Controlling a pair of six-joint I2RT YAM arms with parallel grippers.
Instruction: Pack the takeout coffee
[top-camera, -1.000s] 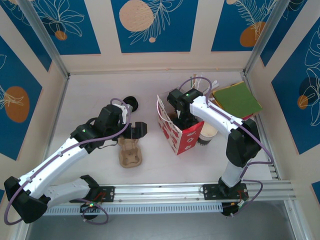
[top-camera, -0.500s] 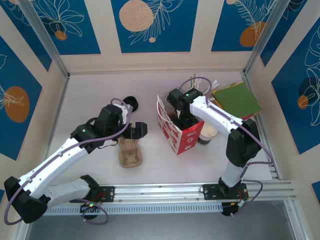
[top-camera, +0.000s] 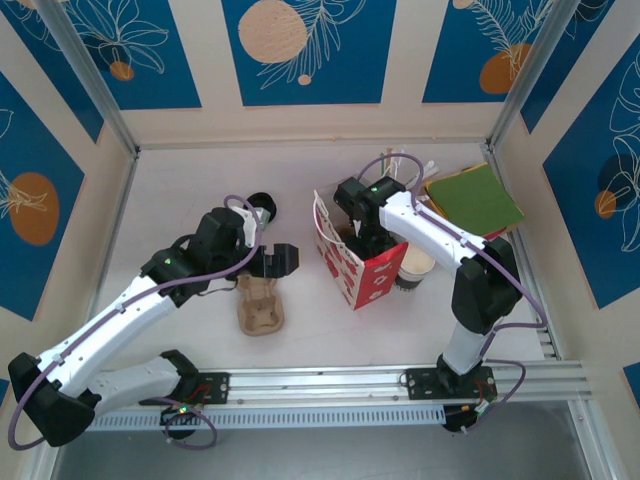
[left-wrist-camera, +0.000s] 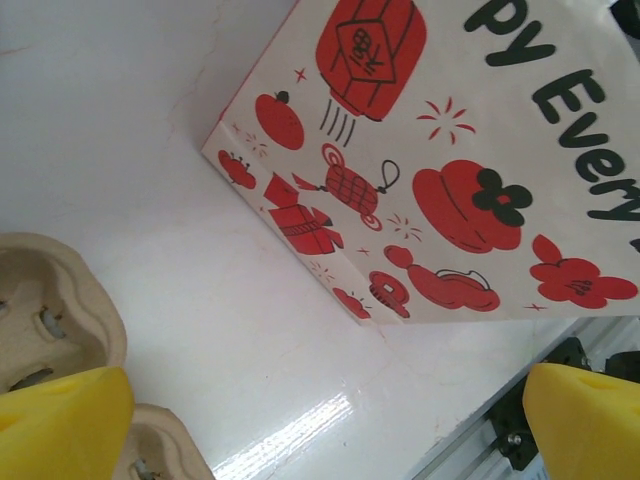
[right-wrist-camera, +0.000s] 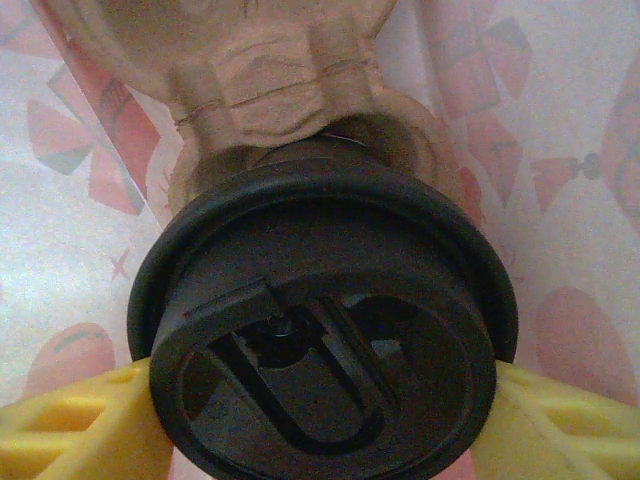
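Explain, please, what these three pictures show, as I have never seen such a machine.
Two white robot arms, left and right, are bolted to a white table, each ending in a two-fingered pincer. One picture looks down from above; the other two come from cameras on the wrists. On the table are a brown moulded-pulp cup carrier, a red-and-white paper bag, a lidless paper cup and green sheets. The right pincer, inside the bag, grips the takeout coffee, seen as a round black plastic lid. The left pincer is open, empty.
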